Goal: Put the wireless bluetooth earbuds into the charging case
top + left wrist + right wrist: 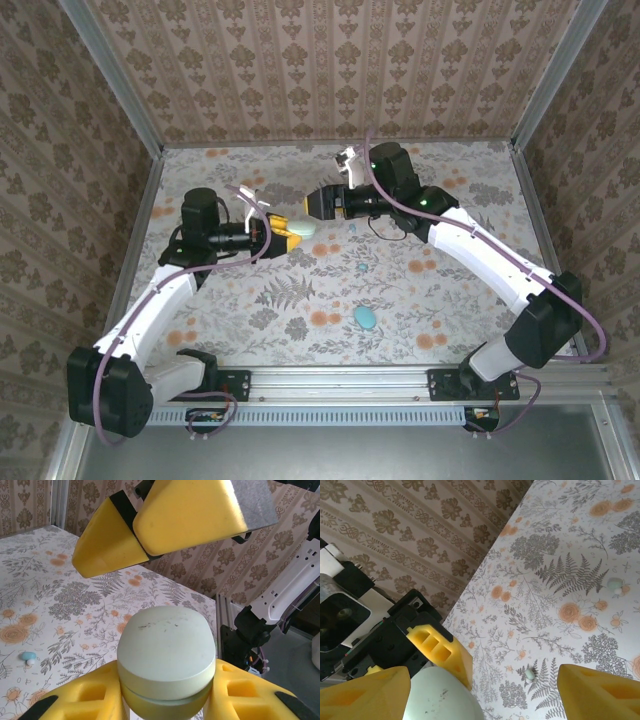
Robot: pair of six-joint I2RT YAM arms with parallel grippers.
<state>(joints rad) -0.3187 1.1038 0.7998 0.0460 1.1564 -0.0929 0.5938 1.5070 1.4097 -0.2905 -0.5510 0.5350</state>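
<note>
Left wrist view: the left pincer point(167, 707) is clamped on the pale green oval case point(165, 650), with its yellow foam fingers point(85, 700) pressed one against each side. The case is a smooth, matte, rounded pebble shape with a nearly flat top face. A horizontal seam runs round its body and divides an upper shell from a lower one. A few fine dark scuff marks cross the top face. The case is held clear of the worktop point(440, 290).

The right pincer point(480, 682) has its fingers set wide apart and grips nothing. The case sits between these fingers, close to one of them; whether that finger touches it cannot be told. The fingers are blunt yellow wedges with rectangular moulded recesses.

The wireless bluetooth earbuds point(615, 584) lie loose on the worktop, outside the case and well apart from each other. One is a tiny mushroom shape, a teal cap on a white stem, beside an orange flower print. The second earbud point(530, 674) is a tiny pale oval bit, nearer the right pincer.

The blue oval pebble point(365, 318) is smooth and rounded. It lies on the worktop toward the near edge, well apart from both pincers.

The worktop covering is printed with grey ferns and orange flowers. The walls point(300, 60) carry a beige damask pattern.
</note>
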